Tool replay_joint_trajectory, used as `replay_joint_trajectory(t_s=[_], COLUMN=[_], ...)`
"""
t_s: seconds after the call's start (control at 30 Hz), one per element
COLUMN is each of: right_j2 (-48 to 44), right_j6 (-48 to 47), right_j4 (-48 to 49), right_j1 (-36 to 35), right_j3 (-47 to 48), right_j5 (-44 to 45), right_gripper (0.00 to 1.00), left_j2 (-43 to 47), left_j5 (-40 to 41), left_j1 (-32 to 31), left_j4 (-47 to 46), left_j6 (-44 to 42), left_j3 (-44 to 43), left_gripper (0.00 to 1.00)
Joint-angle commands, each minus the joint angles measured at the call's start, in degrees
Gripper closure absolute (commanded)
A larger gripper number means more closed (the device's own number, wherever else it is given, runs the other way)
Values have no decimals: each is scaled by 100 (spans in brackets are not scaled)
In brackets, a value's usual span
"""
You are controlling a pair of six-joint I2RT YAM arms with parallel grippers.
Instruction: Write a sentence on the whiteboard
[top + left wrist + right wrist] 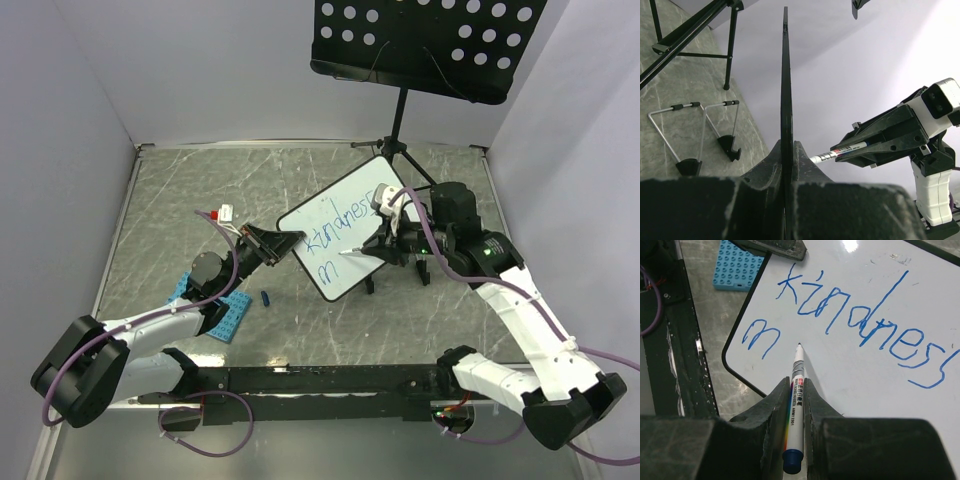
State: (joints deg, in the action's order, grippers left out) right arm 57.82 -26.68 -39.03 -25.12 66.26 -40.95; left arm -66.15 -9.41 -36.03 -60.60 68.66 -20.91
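Blue ink of the sentence (860, 315) runs across the whiteboard (345, 235), which sits tilted at the centre of the overhead view above the grey marbled tabletop (190, 190). "kindness" fills the upper line and a lone "m" starts the second, at the board's lower left in the right wrist view. The left hand (275, 243) is clamped on the board's left edge, its dark fingers pinching the thin rim from both faces. The right hand (385, 247) is clenched around a slim white marker (798, 365) whose tip sits just right of the "m", at the surface or just off it; I cannot tell which. To my eye the step in hand is the next letter of that second word. Doing it well calls for light, even pressure: the board is gripped at one edge only, so I'd guess a hard push would swing or flex it. The left hand should hold rigid while the right makes small strokes, matching the height of the "m" and staying clear of the line above. The board looks slick and glossy, bright with a reflected light near the top of the right wrist view, with rounded corners and a dark rim. The marker is a thin cylinder with a printed band and a blue end. A black perforated music-stand tray (425, 45) hangs at the top of the overhead view. A blue studded plate (228, 312) lies flat at lower left, with a small dark blue piece (266, 297), perhaps a cap, near it.
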Motion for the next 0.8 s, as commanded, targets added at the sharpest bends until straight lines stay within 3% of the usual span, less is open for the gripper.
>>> replay_joint_trajectory(t_s=[0.0,0.33,0.77], right_j2=[71,150,-25], right_j6=[-66,-224,-514], right_j4=[79,-193,-624], right_j1=[-27,-159,-159], right_j3=[-17,36,-157], right_j5=[-10,-405,-28], right_gripper=[100,100,100], left_j2=[173,138,173], left_j5=[1,9,44], left_j1=[17,8,8], left_j4=[-1068,-1051,-1006], left_j6=[288,235,191], left_j3=[-221,-274,-265], left_gripper=[99,99,99])
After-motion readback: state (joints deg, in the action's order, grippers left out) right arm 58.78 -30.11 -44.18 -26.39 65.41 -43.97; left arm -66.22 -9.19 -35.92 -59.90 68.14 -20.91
